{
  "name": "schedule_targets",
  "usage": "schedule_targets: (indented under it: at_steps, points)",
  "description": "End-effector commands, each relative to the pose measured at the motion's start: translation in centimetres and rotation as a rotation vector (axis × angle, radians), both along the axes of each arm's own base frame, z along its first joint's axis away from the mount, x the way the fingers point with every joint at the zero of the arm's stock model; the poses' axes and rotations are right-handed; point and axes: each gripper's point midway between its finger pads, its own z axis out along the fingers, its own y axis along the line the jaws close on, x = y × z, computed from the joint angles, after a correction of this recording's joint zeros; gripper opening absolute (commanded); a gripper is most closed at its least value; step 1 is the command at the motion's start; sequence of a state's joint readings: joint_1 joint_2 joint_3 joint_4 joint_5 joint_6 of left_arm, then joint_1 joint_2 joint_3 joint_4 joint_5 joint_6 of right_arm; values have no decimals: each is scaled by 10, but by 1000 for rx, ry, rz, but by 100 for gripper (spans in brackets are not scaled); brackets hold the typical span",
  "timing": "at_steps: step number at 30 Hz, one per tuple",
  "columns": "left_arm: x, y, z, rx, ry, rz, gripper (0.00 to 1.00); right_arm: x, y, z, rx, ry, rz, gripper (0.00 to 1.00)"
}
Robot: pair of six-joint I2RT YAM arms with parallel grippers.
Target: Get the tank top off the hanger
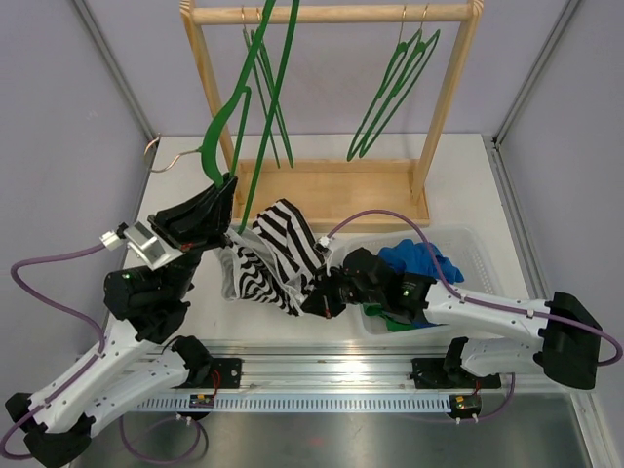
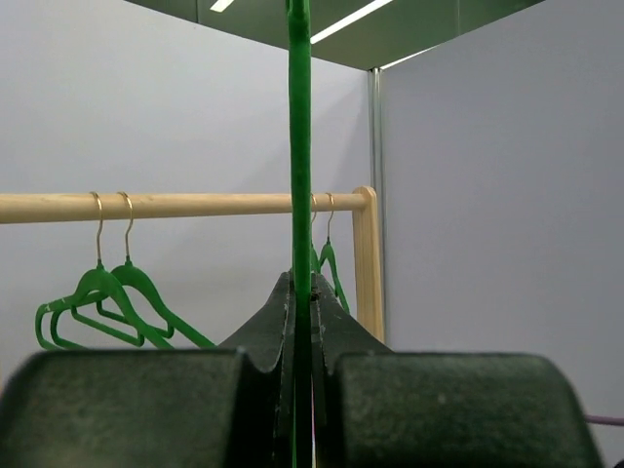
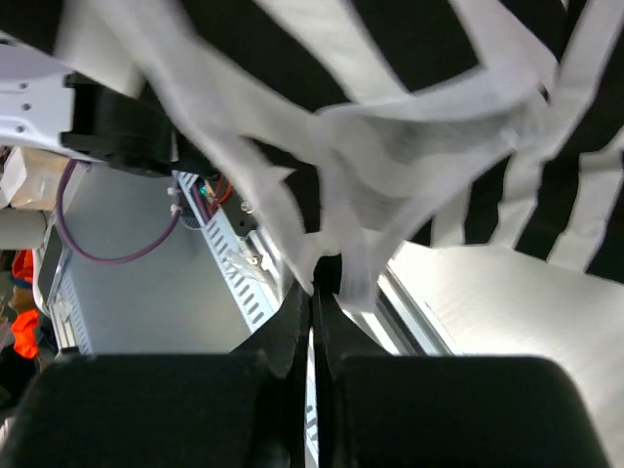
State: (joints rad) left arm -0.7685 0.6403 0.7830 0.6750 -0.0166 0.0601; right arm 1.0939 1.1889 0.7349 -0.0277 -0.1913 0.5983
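1. The left gripper (image 2: pixel 300 292) is clamped tight on the thin green bar of the hanger (image 2: pixel 298 146), which stands upright between its fingers in the wrist view
2. The right gripper (image 3: pixel 314 283) is pinched closed on a fold of the tank top (image 3: pixel 390 127), with black-and-white striped fabric bunching just above its fingertips
3. From above, the hanger leans over the table (image 1: pixel 458 185), its metal hook pointing to the left side and one lower end running down into the striped cloth
4. The tank top is stretched and crumpled between the two grippers, low over the table, in front of the wooden rack (image 1: pixel 331 14) and just beside a clear bin (image 1: pixel 478 244) holding a blue cloth (image 1: pixel 419 258)
5. Spare green hangers (image 1: pixel 390 93) hang from the rack's rail
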Motion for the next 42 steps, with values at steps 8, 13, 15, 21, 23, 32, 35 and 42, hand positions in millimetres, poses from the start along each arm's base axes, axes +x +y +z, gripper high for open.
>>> schedule_targets:
  at_steps: [8, 13, 15, 21, 23, 32, 35, 42]
  points:
    - [-36, 109, 30, -398, -238, 317, 0, 21, 32, -84, -346, -9, -7, 0]
    - [-51, 138, 49, -508, -272, 366, 0, 30, 19, -151, -520, 48, -114, 0]
    - [-55, 141, 52, -517, -286, 363, 0, 34, 16, -155, -554, 43, -139, 0]
    - [-33, 134, 50, -429, -76, 343, 0, 44, 18, -100, -458, -22, -190, 0]
    - [-13, 125, 33, -324, 95, 362, 0, 44, 20, -76, -409, -46, -190, 0]
    - [27, 102, -76, -107, 725, 390, 0, 46, 11, 44, -212, -199, -207, 26]
    - [31, 84, -104, -6, 850, 363, 0, 57, 5, 63, -215, -262, -243, 87]
    - [41, 72, -121, 191, 1041, 439, 0, 63, -12, 96, -183, -329, -292, 100]
